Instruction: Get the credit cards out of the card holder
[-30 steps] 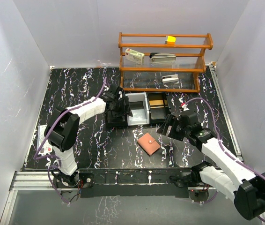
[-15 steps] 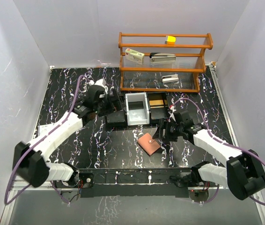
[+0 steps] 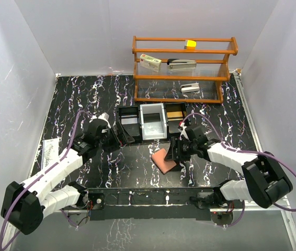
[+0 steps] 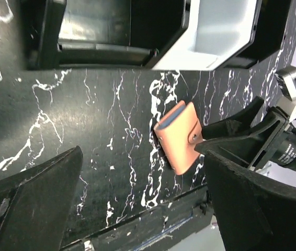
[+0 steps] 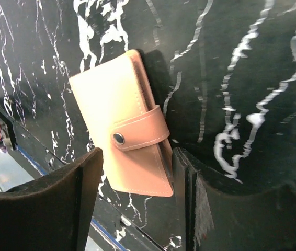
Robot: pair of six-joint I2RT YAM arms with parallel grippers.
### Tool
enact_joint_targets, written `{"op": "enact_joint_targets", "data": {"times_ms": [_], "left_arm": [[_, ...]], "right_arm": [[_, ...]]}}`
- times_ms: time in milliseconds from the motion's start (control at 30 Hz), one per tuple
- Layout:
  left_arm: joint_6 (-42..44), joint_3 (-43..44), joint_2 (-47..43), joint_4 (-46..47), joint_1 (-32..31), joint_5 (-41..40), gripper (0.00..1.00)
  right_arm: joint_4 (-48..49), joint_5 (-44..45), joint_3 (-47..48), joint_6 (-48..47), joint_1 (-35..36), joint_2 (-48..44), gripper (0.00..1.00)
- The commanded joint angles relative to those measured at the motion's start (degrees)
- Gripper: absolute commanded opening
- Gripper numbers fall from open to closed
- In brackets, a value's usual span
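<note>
Plainly, the right claw (image 5: 137,157) has its two black fingers (image 5: 59,204) down on either side of the card holder (image 5: 122,130), one at each long edge of its near end. Both look to be touching the leather, but whether they are actually squeezing it cannot be told. The holder is folded shut, its snap tab fastened across the front, and it lies slanted on the desk (image 3: 85,104) near the middle of the front edge. It sits just in front of the three-part tray (image 3: 128,112). In the left wrist view a bluish edge shows at its far end. Behind the claw, the right forearm runs low over the desk from a bent elbow at the front right corner.

The left claw (image 4: 143,157) is spread wide with nothing in it. It hangs above the desk just left of the tray's front, and its arm slopes back to the front left corner.
</note>
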Motion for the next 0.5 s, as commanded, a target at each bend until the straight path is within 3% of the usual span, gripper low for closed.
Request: {"op": "enact_joint_targets", "data": {"times_ms": [0,133,300,367,433,467], "left_arm": [[-2.9,-2.3,-2.1,2.5,-0.5,5.9,0.96],[-3.8,-4.1,-2.9,2.9,-1.1,5.8,0.93],[-4.3,-4.4,-3.8,4.8,-1.3,5.8,0.91],[-3.9,-4.3,-3.9,4.9,-1.4,5.6,0.91],[-3.4,-4.3,-4.0,5.5,-1.3,5.8,0.91],[-3.0,-4.3,-4.0,5.8,-1.4,6.0,0.91]], "right_arm": [[3.7,2.3,-0.5,4.0,6.5,-0.1,0.53],[5.7,5.6,-1.4,11.1,13.8,-4.2,0.52],[-6.1,20.1,4.1,10.9,14.3,-12.4,0.59],[-9.1,25.4,6.1,10.6,14.3,-15.2,0.72],[-11.5,32.0,7.1,12.8,14.2,-17.5,0.94],[-12.3,34.9,7.2,14.5,14.3,-18.8,0.98]]}}
